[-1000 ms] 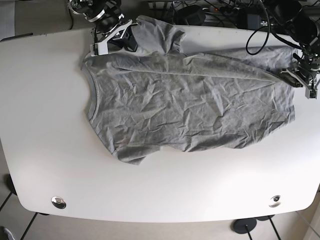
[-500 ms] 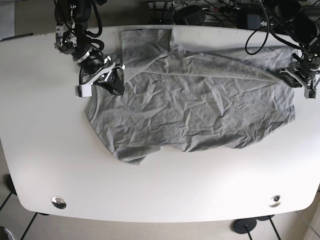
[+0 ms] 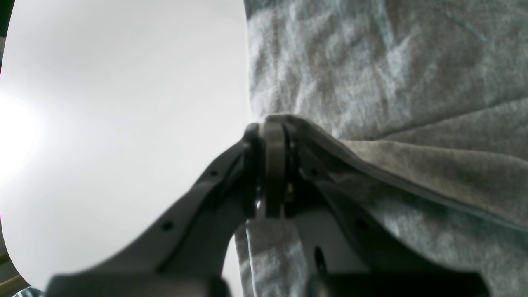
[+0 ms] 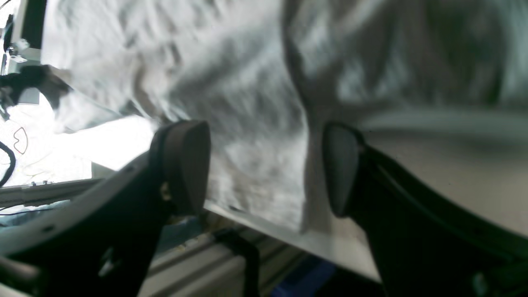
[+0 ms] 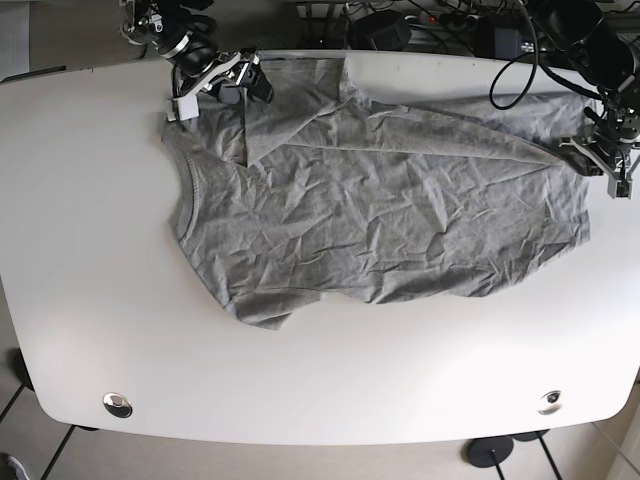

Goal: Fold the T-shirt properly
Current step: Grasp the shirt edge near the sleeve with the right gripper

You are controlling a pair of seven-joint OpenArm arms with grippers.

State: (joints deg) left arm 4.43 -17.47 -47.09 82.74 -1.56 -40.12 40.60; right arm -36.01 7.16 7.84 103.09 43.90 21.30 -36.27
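Here, T-shirt (image 5: 380, 215) partly folded on table (image 5: 90, 200), long axis side to side: left gripper (image 3: 270, 165) clamped on hem corner, right gripper (image 4: 264, 169) wide apart above shoulder, holding nothing.

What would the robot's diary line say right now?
left end effector: shut on T-shirt hem | right end effector: open, empty, over shirt | table: shirt partly folded
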